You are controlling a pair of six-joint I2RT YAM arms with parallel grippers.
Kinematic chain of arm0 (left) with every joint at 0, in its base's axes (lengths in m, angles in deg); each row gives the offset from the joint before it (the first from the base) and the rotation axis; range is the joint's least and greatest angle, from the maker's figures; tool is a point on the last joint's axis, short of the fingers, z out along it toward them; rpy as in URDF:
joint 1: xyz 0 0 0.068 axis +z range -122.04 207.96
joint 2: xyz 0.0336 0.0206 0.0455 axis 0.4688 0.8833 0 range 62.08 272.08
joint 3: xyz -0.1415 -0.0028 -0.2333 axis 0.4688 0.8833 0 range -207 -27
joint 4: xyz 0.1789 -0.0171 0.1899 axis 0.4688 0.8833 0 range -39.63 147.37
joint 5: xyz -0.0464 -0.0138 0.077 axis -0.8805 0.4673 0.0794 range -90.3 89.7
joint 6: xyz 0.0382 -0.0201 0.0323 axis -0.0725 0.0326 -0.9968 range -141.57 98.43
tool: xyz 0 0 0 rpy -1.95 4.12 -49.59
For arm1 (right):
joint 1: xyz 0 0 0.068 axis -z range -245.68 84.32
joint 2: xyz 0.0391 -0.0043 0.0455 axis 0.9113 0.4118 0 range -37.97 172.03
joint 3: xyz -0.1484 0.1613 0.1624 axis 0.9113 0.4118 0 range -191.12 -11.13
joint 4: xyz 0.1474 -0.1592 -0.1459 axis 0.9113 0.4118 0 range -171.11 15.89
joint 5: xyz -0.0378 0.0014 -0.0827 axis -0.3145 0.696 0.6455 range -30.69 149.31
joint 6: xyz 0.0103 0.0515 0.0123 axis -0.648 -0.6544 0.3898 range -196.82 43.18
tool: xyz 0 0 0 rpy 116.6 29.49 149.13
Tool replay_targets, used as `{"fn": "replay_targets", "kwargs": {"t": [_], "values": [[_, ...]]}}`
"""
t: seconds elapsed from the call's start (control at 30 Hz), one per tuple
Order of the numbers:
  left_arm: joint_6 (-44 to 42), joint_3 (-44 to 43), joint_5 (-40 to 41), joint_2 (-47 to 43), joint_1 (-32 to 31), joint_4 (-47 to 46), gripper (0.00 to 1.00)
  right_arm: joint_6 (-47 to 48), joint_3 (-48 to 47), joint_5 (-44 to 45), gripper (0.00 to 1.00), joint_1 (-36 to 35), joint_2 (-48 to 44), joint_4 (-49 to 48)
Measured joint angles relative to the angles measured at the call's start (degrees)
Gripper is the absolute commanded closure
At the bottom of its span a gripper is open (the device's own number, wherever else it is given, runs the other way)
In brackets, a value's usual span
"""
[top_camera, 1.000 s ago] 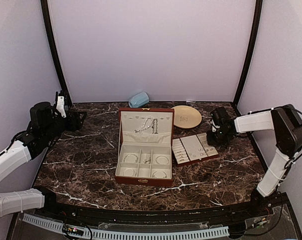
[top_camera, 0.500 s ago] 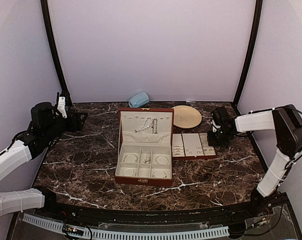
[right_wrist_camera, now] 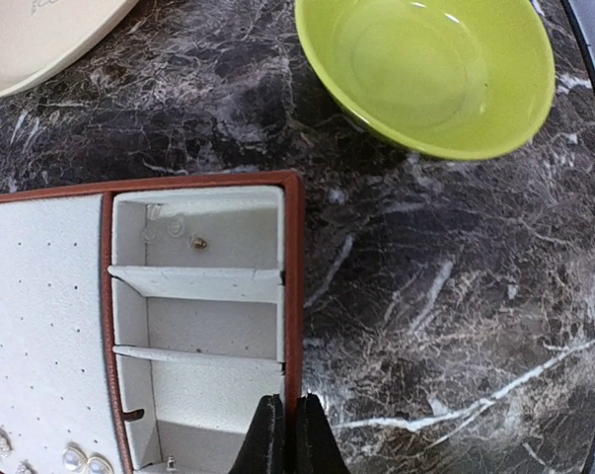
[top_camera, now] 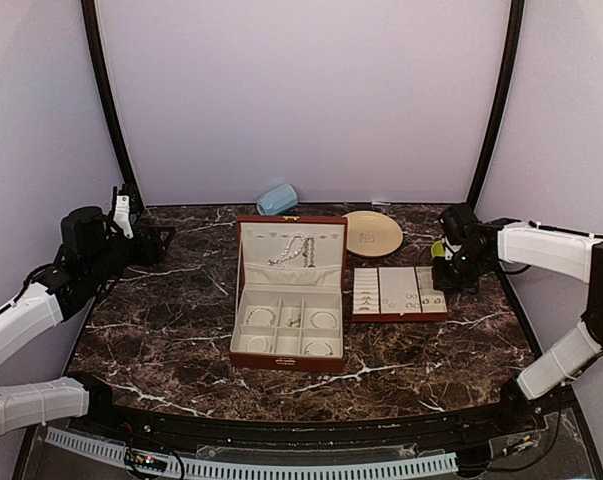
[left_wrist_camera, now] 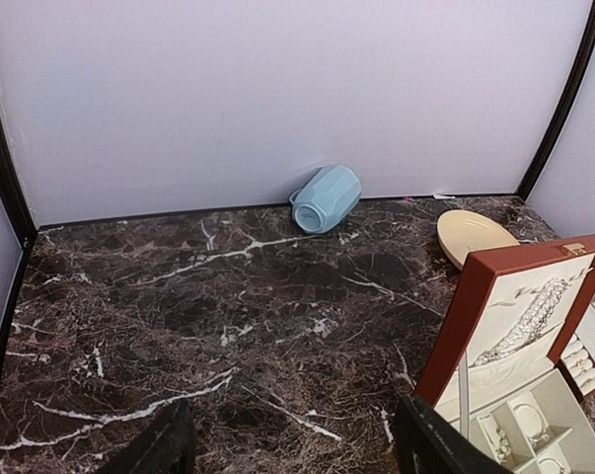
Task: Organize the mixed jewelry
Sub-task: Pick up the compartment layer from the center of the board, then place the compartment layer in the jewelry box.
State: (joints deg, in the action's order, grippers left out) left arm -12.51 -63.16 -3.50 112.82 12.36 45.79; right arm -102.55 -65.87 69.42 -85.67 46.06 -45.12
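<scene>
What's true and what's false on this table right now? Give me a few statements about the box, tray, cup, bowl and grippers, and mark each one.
1. The jewelry box stands open. True.
2. The blue cup stands upright. False: it lies on its side by the back wall.
3. The right gripper is shut on the tray edge. True.
4. The left gripper holds the pearl strand. False: it is open and empty; the strand is in the box lid.
5. The green bowl sits inside the tray. False: it sits on the table beside it.

The dark marble-look table looks polished, the green bowl glossy, the cream-lined tray matt.
</scene>
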Motion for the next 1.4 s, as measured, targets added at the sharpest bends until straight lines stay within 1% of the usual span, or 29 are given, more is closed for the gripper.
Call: {"fn": "replay_targets", "kwargs": {"t": [0.2,0.43,0.5,0.57,0.83,1.0,1.1,1.23,1.4], "values": [[0.4,0.0,0.0,-0.6,0.0,0.0,0.28,-2.7,-1.7,1.1,1.00,0.0,-5.5,10.1],[0.7,0.0,-0.9,-1.0,0.0,0.0,0.28,-5.6,-3.2,0.5,1.00,-1.2,-12.8,17.7],[0.7,0.1,-1.5,-1.1,0.0,-0.1,0.28,-7.6,-3.2,0.7,1.00,-3.9,-14.1,19.6],[0.7,0.4,-1.9,-1.3,0.0,-0.4,0.28,-9.8,-2.8,0.0,1.00,-8.1,-14.9,20.3],[1.0,0.7,-2.0,-1.4,0.0,-0.5,0.28,-21.1,-0.4,-1.3,1.00,-21.9,-15.9,18.5],[1.4,0.7,-2.2,-1.4,0.0,-0.5,0.28,-28.5,-0.7,0.1,1.00,-29.3,-13.0,12.9],[1.7,0.7,-2.2,-1.4,0.0,-0.5,0.28,-32.2,-2.2,1.4,1.00,-33.0,-7.9,9.6],[1.9,0.7,-2.2,-1.4,0.0,-0.5,0.28,-35.8,-5.2,3.0,1.00,-36.1,-1.4,6.9],[2.1,0.7,-2.4,-1.4,0.0,-0.5,0.29,-37.9,-11.1,5.1,1.00,-38.3,5.5,6.2]]}}
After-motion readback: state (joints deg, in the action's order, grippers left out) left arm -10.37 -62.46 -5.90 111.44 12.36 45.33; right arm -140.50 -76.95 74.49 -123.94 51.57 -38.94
